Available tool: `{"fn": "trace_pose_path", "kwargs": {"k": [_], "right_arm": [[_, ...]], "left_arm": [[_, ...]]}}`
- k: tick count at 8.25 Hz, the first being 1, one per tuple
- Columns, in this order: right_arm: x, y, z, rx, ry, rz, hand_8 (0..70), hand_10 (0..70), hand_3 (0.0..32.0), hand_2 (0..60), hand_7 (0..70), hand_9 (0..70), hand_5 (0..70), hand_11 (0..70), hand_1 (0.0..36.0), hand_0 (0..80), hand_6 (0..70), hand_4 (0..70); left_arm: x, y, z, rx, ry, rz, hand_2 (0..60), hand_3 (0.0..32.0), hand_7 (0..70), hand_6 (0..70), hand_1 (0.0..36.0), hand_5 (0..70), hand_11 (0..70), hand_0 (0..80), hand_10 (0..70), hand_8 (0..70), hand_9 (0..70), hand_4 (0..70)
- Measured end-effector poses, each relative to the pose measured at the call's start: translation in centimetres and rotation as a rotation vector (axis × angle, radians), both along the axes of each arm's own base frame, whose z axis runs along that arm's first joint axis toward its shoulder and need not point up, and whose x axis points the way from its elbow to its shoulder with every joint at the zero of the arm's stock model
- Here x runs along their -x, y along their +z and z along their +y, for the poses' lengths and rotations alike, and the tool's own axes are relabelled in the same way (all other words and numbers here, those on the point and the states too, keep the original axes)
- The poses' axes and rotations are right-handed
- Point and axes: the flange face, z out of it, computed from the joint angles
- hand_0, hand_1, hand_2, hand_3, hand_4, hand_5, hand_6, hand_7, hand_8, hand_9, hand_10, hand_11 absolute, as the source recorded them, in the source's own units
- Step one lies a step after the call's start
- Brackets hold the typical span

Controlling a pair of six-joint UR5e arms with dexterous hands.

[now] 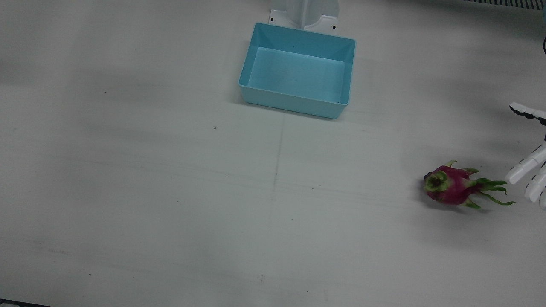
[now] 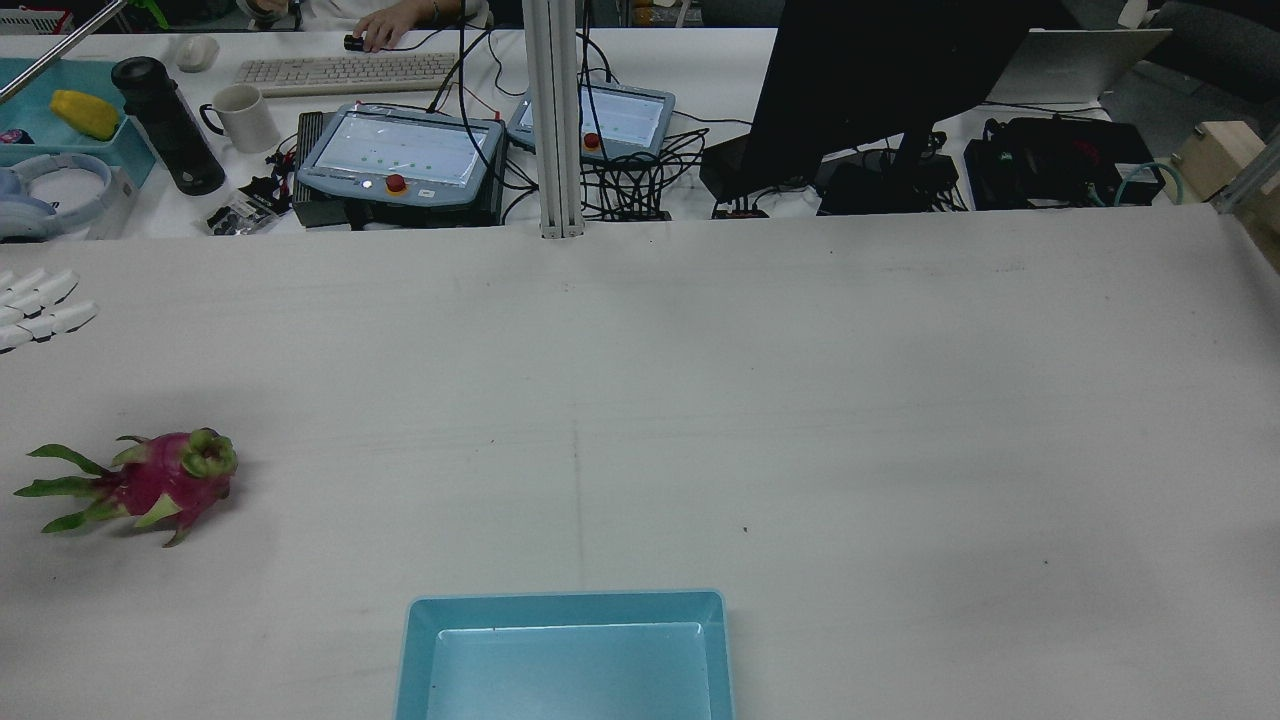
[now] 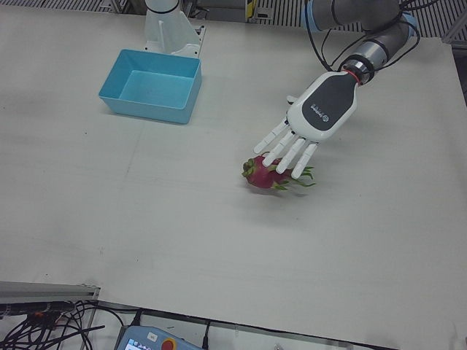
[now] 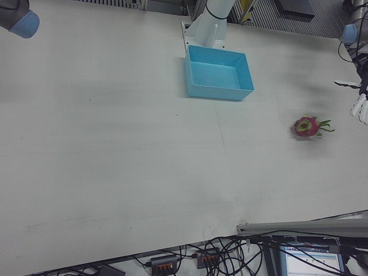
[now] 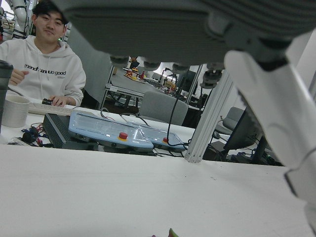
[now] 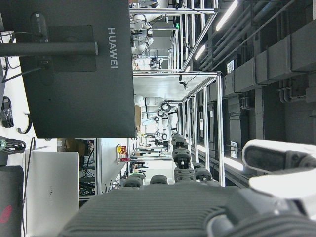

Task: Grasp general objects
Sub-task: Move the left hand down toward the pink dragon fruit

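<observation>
The robot's left hand [image 3: 310, 120] hangs with fingers spread and holding nothing beside a dragon fruit [image 1: 453, 186] lying on its side on the white table [image 1: 170, 192], well away from the empty blue bin [image 1: 297, 70] near the pedestal. The right hand [image 6: 197, 197] appears only in its own camera, where its fingers look loosely extended with nothing between them. The fruit rests on a rounded flank, so a sideways touch from the fingertips would likely roll it off toward the bin side before any grip forms; closing on the thin green leaf tips rather than the red body would likely give a hold that slips. From the left-front camera the fingers [image 3: 288, 149] seem to overlap the fruit, yet the overhead front camera shows only a fingertip right at the tip of a trailing leaf. The rear camera catches only fingertips [image 2: 40, 305] at its edge, farther back than the fruit, while the left hand's own camera barely glimpses a leaf tip at its lower margin.
</observation>
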Motion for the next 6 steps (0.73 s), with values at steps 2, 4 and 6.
{"fn": "trace_pose_path", "kwargs": {"k": [2,4,6], "right_arm": [[0.0,0.0,0.0,0.0,0.0,0.0,0.0,0.0,0.0,0.0,0.0,0.0,0.0,0.0,0.0,0.0,0.0,0.0],[0.0,0.0,0.0,0.0,0.0,0.0,0.0,0.0,0.0,0.0,0.0,0.0,0.0,0.0,0.0,0.0,0.0,0.0],[0.0,0.0,0.0,0.0,0.0,0.0,0.0,0.0,0.0,0.0,0.0,0.0,0.0,0.0,0.0,0.0,0.0,0.0]], "left_arm": [[0.38,0.71,0.81,0.044,0.017,0.069,3.4,4.6,2.1,0.0,16.0,8.4,0.4,49.8,0.0,0.0,0.0,0.0],[0.2,0.29,0.9,0.085,0.042,0.152,4.4,9.0,2.2,0.0,18.4,0.2,1.7,51.6,0.0,0.0,0.0,0.0],[-0.19,0.19,0.78,0.117,0.036,0.217,6.8,8.0,2.8,0.0,22.5,1.7,0.0,55.4,0.0,0.0,0.0,0.0]]}}
